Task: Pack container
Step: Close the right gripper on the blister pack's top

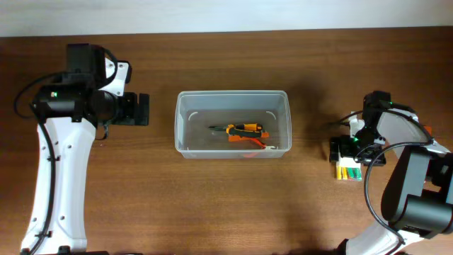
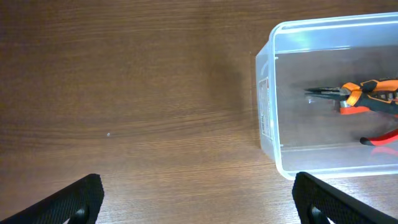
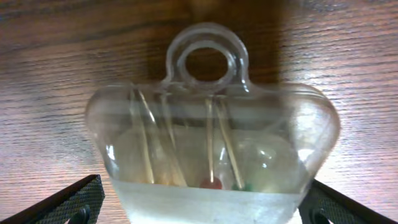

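Note:
The clear plastic container (image 1: 182,120) stands mid-table; in the left wrist view its left end (image 2: 267,93) is at the right. Orange-and-black pliers (image 1: 244,129) and a red-handled tool (image 1: 256,145) lie inside it. My left gripper (image 1: 141,110) is open and empty over bare wood left of the container, and its fingers show in the left wrist view (image 2: 199,205). My right gripper (image 1: 348,150) is open at the far right. Its fingers (image 3: 202,211) sit on either side of a small clear case (image 3: 211,124) with a hanging loop and yellow-green bits (image 1: 347,171).
The wooden table (image 1: 226,205) ends at a pale strip along the back edge (image 1: 226,14). Both arm bases stand near the front corners.

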